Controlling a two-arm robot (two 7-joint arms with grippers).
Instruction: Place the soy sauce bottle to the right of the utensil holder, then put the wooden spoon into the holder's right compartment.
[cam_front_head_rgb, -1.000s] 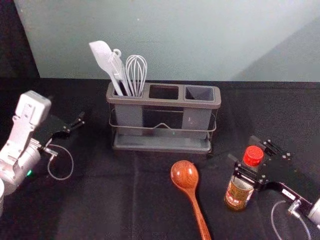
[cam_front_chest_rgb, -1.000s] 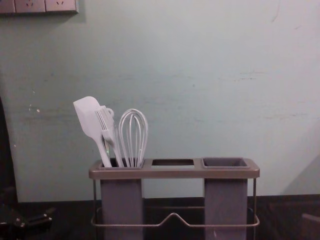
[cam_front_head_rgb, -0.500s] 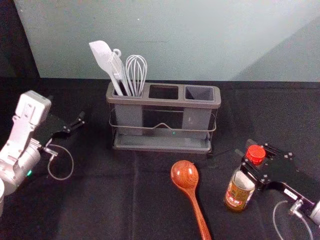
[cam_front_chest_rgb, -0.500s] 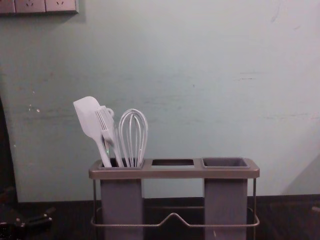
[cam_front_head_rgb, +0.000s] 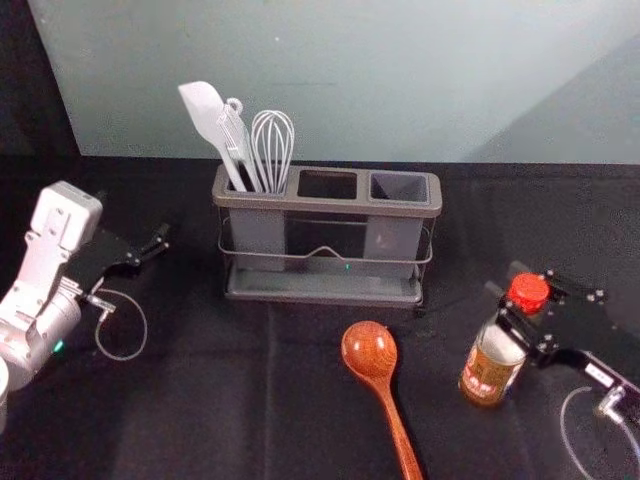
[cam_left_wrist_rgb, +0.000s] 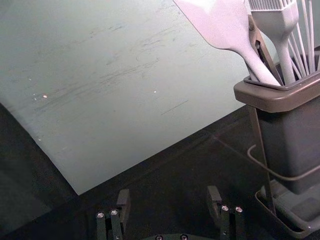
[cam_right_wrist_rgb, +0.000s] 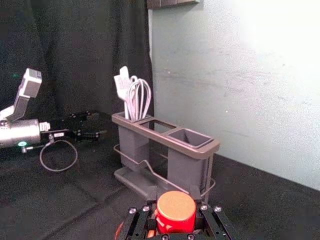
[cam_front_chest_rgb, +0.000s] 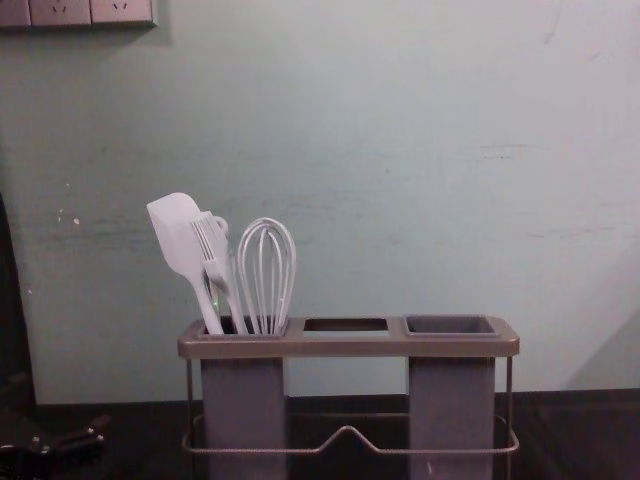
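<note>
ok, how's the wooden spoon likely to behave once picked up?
The wooden spoon looks rigid, so it should lift without bending. Held far down the slim handle, it may tip toward the wider bowl. Its glossy finish could be slippery.

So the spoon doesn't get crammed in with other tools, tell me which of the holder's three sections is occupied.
The left compartment: white spatula, brush and whisk stand in it; nothing stands in the middle opening or right compartment.
</note>
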